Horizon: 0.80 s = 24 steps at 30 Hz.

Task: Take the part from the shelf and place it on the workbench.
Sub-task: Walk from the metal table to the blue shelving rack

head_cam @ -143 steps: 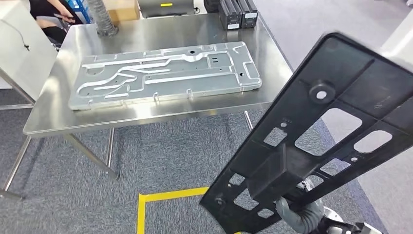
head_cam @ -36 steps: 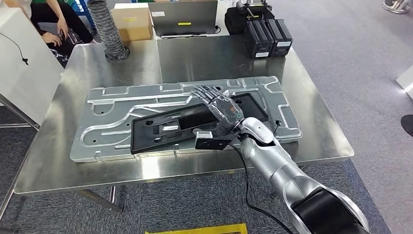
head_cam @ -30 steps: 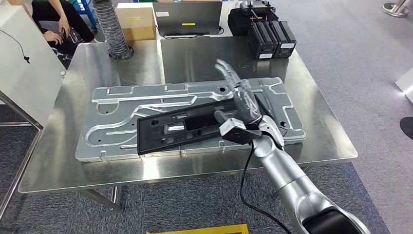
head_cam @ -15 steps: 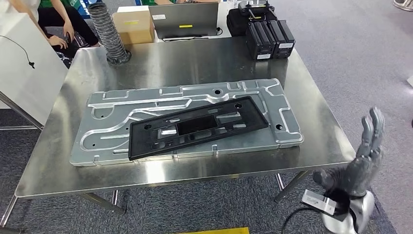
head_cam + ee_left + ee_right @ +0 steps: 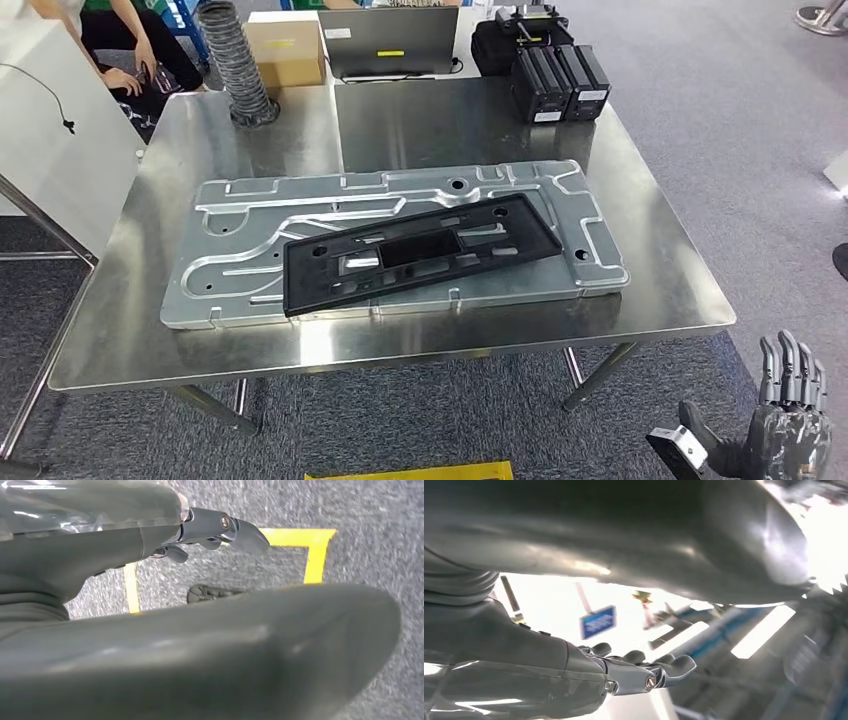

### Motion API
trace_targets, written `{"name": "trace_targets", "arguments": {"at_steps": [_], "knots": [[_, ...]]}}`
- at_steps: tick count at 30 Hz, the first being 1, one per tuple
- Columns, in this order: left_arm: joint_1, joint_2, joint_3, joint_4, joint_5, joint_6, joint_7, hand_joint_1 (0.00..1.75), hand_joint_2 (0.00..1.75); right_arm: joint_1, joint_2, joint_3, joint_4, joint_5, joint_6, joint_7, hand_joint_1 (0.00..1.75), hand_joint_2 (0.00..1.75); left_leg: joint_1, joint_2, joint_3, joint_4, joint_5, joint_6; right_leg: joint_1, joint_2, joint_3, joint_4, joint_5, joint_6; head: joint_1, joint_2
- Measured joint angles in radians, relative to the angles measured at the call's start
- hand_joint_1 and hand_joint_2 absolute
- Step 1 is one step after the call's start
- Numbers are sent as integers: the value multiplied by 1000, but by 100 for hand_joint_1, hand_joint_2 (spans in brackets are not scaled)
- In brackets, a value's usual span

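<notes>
While the long flat black plastic part (image 5: 420, 252) with rectangular cut-outs lies at a slant on the large grooved aluminium plate (image 5: 250, 215), the right hand (image 5: 785, 425) is well apart from it, low at the near right beyond the steel workbench (image 5: 660, 290) edge, over the grey carpet. That hand holds nothing; its fingers (image 5: 790, 365) point upward, straight and side by side. In the right wrist view the same hand (image 5: 574, 675) shows dark fingers extended with nothing between them, against bright ceiling lights. The left hand (image 5: 150, 535) appears in the left wrist view above grey carpet and yellow floor tape (image 5: 300, 540); its fingers are loosely extended and hold nothing.

The plate sits in the middle of the workbench, with the part's left end toward the near edge and its right end farther back. At the far right of the bench stand black battery-like boxes (image 5: 555, 80). A grey ribbed hose (image 5: 240, 60), a cardboard box (image 5: 285, 45) and a laptop (image 5: 390, 38) lie along the far side. A seated person (image 5: 120, 40) is at the far left.
</notes>
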Motion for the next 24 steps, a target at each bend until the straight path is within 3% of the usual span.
{"name": "trace_targets", "arguments": {"at_steps": [1, 2, 3, 6, 7, 10, 11, 12, 15, 16, 17, 18, 20, 22, 23, 24], "knots": [[0, 0, 1, 0, -1, 0, 0, 0, 0, -5, 8, -32, 27, 18, 10, -3, 0, 0, 0, 0, -10, 2, 6, -1, -3, 0, -10, 47, -20, 4, 0, 0], [1, 0, 1, 0, -3, -1, 0, 0, 0, -11, 16, -63, 54, 36, 19, -5, 0, 0, 0, 0, -21, 6, 12, -4, -6, 0, -5, 64, -21, 7, 0, 0], [0, -1, 2, 0, -5, -1, 0, 0, 0, -19, 22, -96, 83, 55, 29, -6, 0, 0, 1, 1, -33, 11, 17, -7, -10, 0, 22, 38, -2, 10, 0, 0], [-1, -4, 5, 0, -10, -3, 0, 0, 0, -48, 30, -176, 176, 99, 47, -7, 0, 0, 3, 0, -61, 29, 30, -22, -17, 1, 157, -161, 55, 12, 0, 0], [-1, -5, 6, 0, -10, -3, 0, 0, 0, -55, 31, -198, 212, 108, 50, -7, 0, 0, 3, 0, -64, 33, 35, -28, -15, 3, 182, -201, 59, 7, 0, 0], [0, -7, 9, 0, -13, -4, 2, 0, 0, -77, 32, -261, 339, 113, 51, -7, 0, 0, 5, -3, -67, 32, 52, -49, -6, 6, 180, -217, 70, -15, 0, 0], [1, -8, 9, 0, -15, -5, 2, 0, 0, -85, 31, -278, 386, 111, 50, -7, 0, 0, 7, -3, -72, 36, 45, -55, -6, 4, 172, -218, 78, -24, 0, 0], [2, -9, 10, 0, -17, -6, 3, 0, 0, -92, 29, -293, 433, 109, 47, -7, 0, 0, 8, -3, -81, 53, 19, -59, -7, 3, 162, -220, 89, -34, 0, 0], [4, -10, 12, 0, -27, -10, 0, 0, 0, -111, 17, -331, 585, 128, 26, -6, 0, 0, 10, -2, -126, 213, -130, -64, -2, -1, 119, -221, 124, -49, 0, 0], [4, -11, 13, 0, -29, -11, -2, 0, 0, -120, 11, -348, 646, 144, 17, -2, 0, 0, 10, -2, -133, 274, -161, -64, 1, -1, 104, -220, 135, -51, 0, 0], [4, -11, 14, 0, -31, -12, -4, 0, 0, -129, 5, -367, 708, 162, 9, 4, 0, 0, 9, -2, -127, 310, -167, -62, 6, -2, 89, -219, 146, -52, 0, 0], [4, -12, 15, 0, -32, -13, -7, 0, 0, -137, 1, -387, 765, 180, 2, 14, 0, 0, 7, -2, -105, 313, -151, -59, 10, -2, 75, -218, 157, -53, 0, 0], [2, -12, 16, 0, -33, -14, -12, 0, 0, -152, -7, -420, 872, 213, -11, 42, 0, 0, -2, -2, -9, 214, -101, -41, 16, -2, 55, -217, 175, -54, 0, 0], [-4, -12, 17, -1, -36, -16, -14, 0, 0, -164, -10, -440, 961, 243, -16, 87, 0, 0, -16, 0, 106, 57, -98, -18, 19, -3, 46, -217, 191, -49, 0, 0], [-7, -12, 17, -2, -38, -17, -15, 0, 0, -169, -11, -447, 1000, 259, -13, 122, 0, 0, -22, 1, 140, 3, -105, -10, 17, -4, 44, -218, 200, -44, 0, 0], [-9, -12, 17, -2, -42, -18, -15, 0, 0, -174, -11, -451, 1037, 279, -3, 169, 0, 0, -25, 2, 153, -25, -109, -6, 16, -5, 44, -221, 210, -39, 0, 0]]}}
